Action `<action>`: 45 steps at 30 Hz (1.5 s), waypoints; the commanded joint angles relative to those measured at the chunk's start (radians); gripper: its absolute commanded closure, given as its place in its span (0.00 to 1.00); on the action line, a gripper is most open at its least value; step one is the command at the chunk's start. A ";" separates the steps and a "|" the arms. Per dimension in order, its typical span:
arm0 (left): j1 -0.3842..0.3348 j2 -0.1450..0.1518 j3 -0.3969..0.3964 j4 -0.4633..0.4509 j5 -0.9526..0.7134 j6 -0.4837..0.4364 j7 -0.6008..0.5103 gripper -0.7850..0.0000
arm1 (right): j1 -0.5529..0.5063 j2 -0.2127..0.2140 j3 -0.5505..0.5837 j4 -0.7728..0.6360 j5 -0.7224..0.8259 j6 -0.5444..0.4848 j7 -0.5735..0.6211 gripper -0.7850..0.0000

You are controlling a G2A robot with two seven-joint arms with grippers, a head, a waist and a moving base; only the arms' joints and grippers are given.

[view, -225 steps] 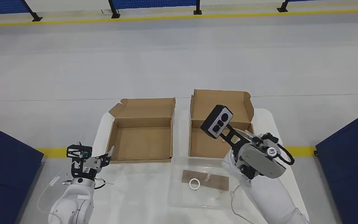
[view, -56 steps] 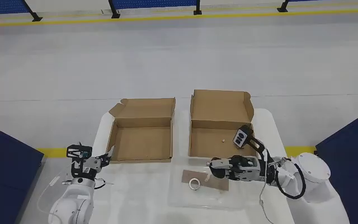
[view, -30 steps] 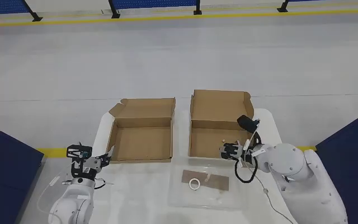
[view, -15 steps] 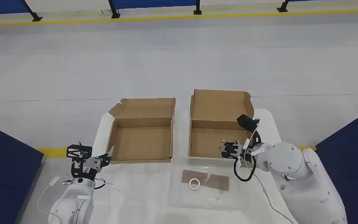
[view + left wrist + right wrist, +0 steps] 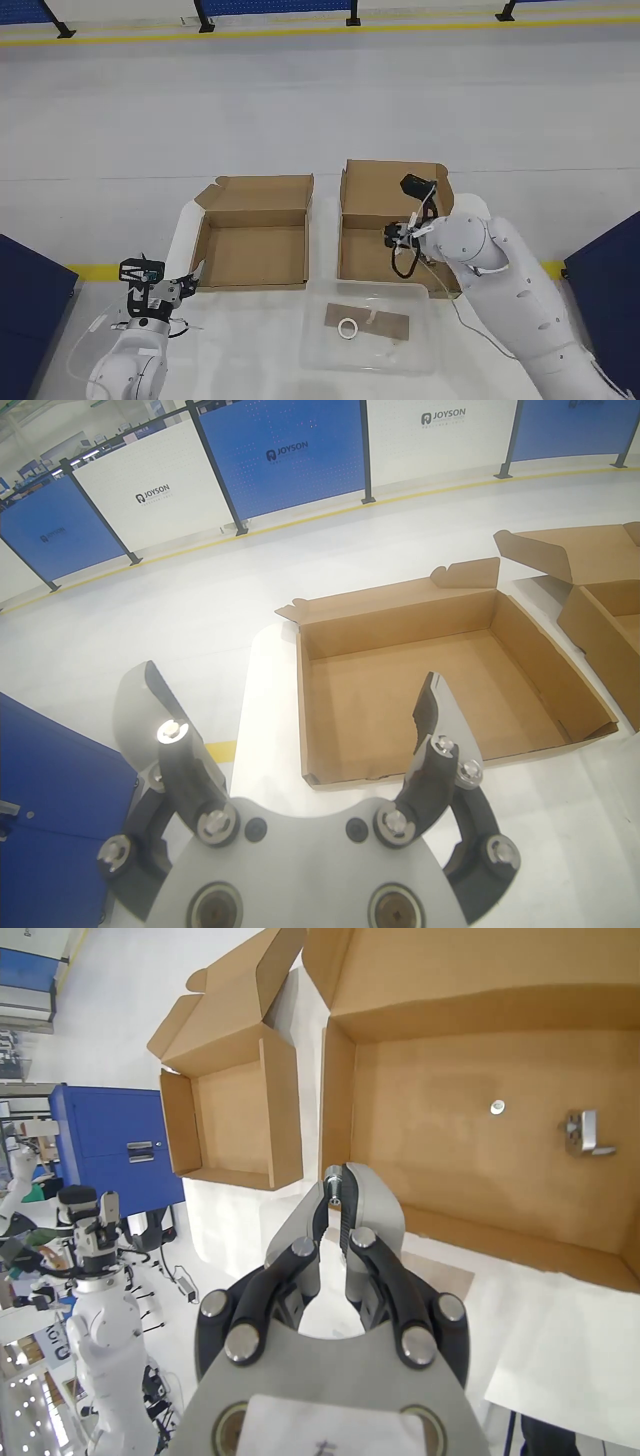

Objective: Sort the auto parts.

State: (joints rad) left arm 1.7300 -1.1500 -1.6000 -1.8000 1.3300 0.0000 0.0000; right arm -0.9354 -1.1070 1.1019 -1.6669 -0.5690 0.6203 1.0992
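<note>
1. The right arm [image 5: 480,250] is stretched out over the right box [image 5: 390,180], with the wrist tipped down toward the inside of the box.
2. The right fingers [image 5: 372,1210] are clenched on a small screw [image 5: 333,1188]. It's pinched right at the tips and held up in the air above the box, not touching the cardboard.
3. There's a little washer [image 5: 497,1106] and a bent metal bracket [image 5: 582,1133] lying on that box's floor. They're near each other but not touching.
4. The left arm [image 5: 130,350] sits at the front left corner of the desk [image 5: 250,320]. The left fingers [image 5: 434,705] are spread wide open and pointed at the left box [image 5: 255,255].
5. The two boxes sit side by side with their lids flipped back. In front of them is a clear tray [image 5: 310,345] holding a strip of cardboard [image 5: 385,322] and a white ring [image 5: 348,327].
6. Room-wise, the floor is pale with a yellow line [image 5: 300,30], and there are blue and white panels [image 5: 280,455] behind. A blue cabinet [image 5: 115,1128] stands next to the desk.
</note>
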 commanded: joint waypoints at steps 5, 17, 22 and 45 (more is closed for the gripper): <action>0.000 0.000 0.000 0.000 0.000 0.000 0.000 0.00 | 0.223 -0.059 -0.197 0.285 -0.048 0.020 -0.031 1.00; 0.000 0.000 0.000 0.000 0.000 0.000 0.000 0.00 | 0.363 -0.181 -0.417 0.666 -0.003 -0.009 -0.123 1.00; 0.000 0.000 0.000 0.000 0.000 0.000 0.000 0.00 | 0.363 -0.181 -0.417 0.666 -0.003 -0.009 -0.123 1.00; 0.000 0.000 0.000 0.000 0.000 0.000 0.000 0.00 | 0.363 -0.181 -0.417 0.666 -0.003 -0.009 -0.123 1.00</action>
State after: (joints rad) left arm 1.7300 -1.1500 -1.6000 -1.8000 1.3300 0.0000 0.0000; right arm -0.5722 -1.2878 0.6853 -1.0009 -0.5725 0.6120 0.9765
